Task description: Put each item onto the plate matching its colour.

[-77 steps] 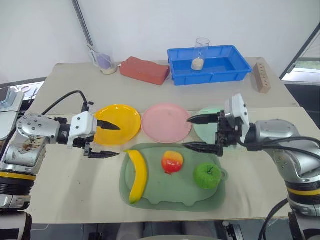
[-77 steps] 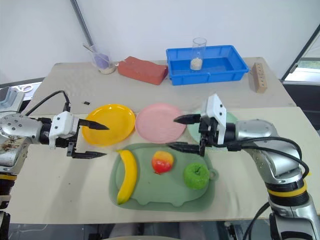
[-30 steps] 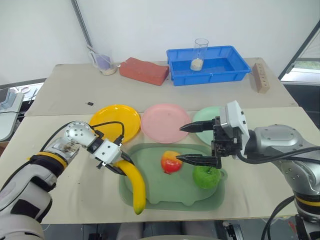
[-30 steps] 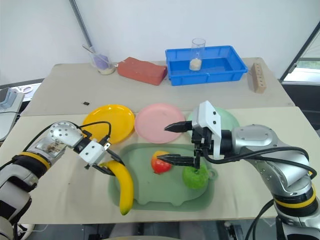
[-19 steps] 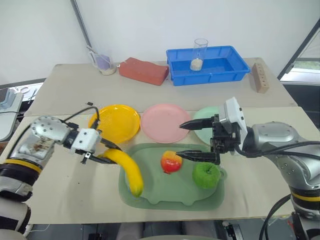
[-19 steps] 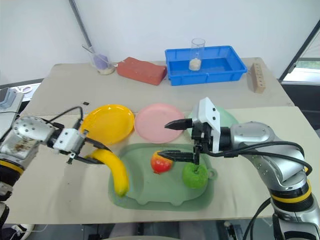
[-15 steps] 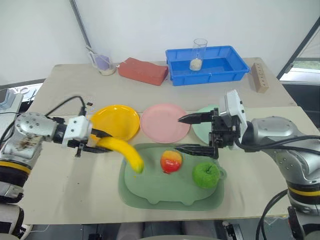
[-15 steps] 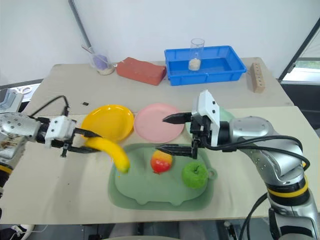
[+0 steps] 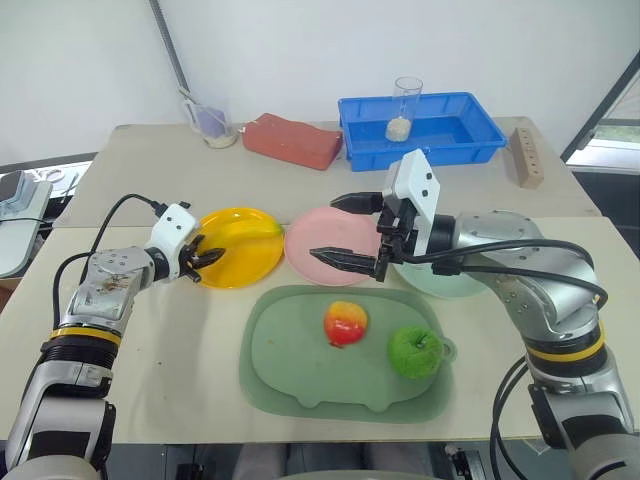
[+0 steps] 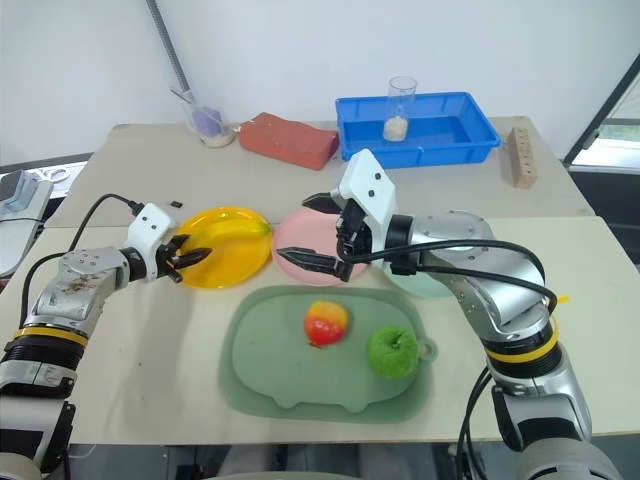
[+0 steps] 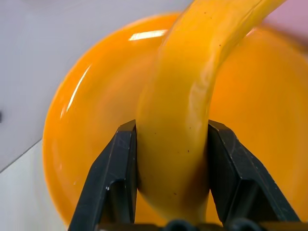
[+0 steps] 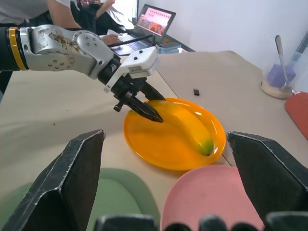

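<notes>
Left gripper [image 9: 205,254] clamped on banana [image 9: 245,230], arm extended forward; right gripper [image 9: 342,229] held higher, 2 fingers spread wide, pointing left

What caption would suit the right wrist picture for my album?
The left pincer grips a banana over the yellow plate, seen between the open right pincer's fingers.

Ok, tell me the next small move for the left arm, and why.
Probably open the left end effector and release the banana: it is shut on the banana's end, and the banana already lies over the yellow plate, so only letting go remains.
</notes>
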Robot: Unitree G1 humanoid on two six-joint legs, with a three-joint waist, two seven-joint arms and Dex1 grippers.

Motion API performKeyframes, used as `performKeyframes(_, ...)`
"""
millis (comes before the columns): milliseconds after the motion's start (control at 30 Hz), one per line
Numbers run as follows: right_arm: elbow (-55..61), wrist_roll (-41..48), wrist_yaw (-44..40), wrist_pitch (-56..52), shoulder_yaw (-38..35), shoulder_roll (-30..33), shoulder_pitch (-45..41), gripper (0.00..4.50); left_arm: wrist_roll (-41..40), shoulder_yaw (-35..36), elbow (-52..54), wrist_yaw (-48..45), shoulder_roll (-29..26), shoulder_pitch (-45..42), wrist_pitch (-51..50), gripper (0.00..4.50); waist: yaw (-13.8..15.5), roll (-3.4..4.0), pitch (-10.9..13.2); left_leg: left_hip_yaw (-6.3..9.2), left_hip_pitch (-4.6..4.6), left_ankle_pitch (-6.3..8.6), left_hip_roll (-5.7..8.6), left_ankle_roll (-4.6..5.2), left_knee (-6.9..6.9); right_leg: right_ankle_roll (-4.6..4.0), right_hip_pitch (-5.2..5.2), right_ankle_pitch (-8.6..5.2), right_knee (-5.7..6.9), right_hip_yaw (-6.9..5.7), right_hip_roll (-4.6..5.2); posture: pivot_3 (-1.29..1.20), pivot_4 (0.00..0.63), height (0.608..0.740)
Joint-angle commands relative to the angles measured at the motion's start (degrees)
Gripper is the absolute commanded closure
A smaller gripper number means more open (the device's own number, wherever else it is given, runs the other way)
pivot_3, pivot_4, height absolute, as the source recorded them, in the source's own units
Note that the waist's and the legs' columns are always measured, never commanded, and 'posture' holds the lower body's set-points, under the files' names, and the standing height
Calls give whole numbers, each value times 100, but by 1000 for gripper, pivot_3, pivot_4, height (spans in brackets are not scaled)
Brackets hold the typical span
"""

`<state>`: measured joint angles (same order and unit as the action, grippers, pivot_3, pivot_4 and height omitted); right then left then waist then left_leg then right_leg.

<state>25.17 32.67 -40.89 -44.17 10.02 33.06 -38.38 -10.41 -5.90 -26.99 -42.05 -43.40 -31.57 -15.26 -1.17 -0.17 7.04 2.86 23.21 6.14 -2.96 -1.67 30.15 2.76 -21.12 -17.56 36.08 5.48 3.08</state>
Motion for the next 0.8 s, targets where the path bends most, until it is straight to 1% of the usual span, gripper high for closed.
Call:
performKeyframes(33, 135, -35, 93, -60, -120, -40, -114, 0, 195, 181, -139, 45, 8, -217, 77, 3027, 4, 0, 0, 0, -1, 1, 0, -1, -2, 0, 0, 0, 0, 0, 0, 0, 150, 740)
performKeyframes(100, 177, -9, 140, -99, -159, -55, -88, 0, 140, 275, -181, -63, 61, -276, 83, 1995, 10, 0, 0, -1, 0, 2, 0, -3, -4, 0, 0, 0, -1, 0, 1, 0, 150, 740)
performKeyframes(133, 203, -2, 163, -115, -173, -56, -68, 0, 123, 306, -195, -112, 75, -304, 104, 1702, 10, 0, 0, -1, 0, 2, 0, -4, -4, 0, 0, 0, -1, 0, 1, 0, 150, 740)
performKeyframes(233, 264, 12, 216, -164, -228, -21, 11, 0, 3, 416, -76, -331, 84, -378, 13, 288, 13, -1, 0, -1, 3, 4, 0, -6, -4, -2, -1, 0, -1, -1, 1, 0, 150, 740)
performKeyframes(267, 298, 14, 225, -181, -260, 21, 66, 0, -10, 440, 8, -430, 40, -389, -3, 60, 16, -1, 0, -2, 2, 4, 0, -6, -4, -2, 0, 0, -1, -1, 2, 0, 150, 740)
performKeyframes(400, 417, 31, 210, -244, -465, 280, 314, 0, 50, 490, 501, -909, -292, -443, 6, 60, 20, -2, 0, -3, 4, 4, 0, -7, -5, -4, 0, 1, -3, -1, 3, 0, 150, 740)
performKeyframes(467, 496, 98, 130, -275, -647, 498, 508, 0, -187, 564, 1015, -1313, -441, -502, -176, 60, 28, -6, 2, -2, 7, 6, 0, -9, -7, -8, -1, -2, -4, -2, 3, 0, 150, 740)
performKeyframes(500, 528, 142, 75, -284, -738, 616, 606, 0, -319, 575, 1282, -1535, -493, -524, -258, 60, 31, -7, 2, -3, 8, 6, 0, -10, -7, -39, -2, -18, -6, -1, 4, 0, 150, 740)
performKeyframes(567, 583, 193, -90, -251, -910, 870, 824, 0, -593, 506, 1836, -1974, -529, -522, -455, 60, 44, -7, 2, -6, 8, 6, 0, -10, -7, -41, 1, -20, -6, -2, 7, 0, 150, 740)
performKeyframes(633, 657, 325, -354, -232, -1115, 1141, 1061, 0, -689, 289, 2361, -2386, -472, -396, -270, 60, 43, -2, -1, -17, 6, 8, 0, -13, -6, -42, 7, -21, -8, -3, 13, 0, 150, 740)
performKeyframes(700, 742, 526, -619, -247, -1333, 1389, 1320, 0, -812, 40, 2857, -2664, -272, -208, -153, 60, 31, 5, -5, -28, 1, 12, 1, -19, -5, -41, 15, -21, -15, 1, 18, 0, 150, 740)
performKeyframes(800, 870, 669, -898, -212, -1556, 1695, 1747, 0, -563, -525, 3014, -3122, 4, 89, 494, 60, 31, 3, -4, -29, -2, 1, 1, -3, 8, -38, 38, -22, -21, 3, 17, 0, 150, 740)
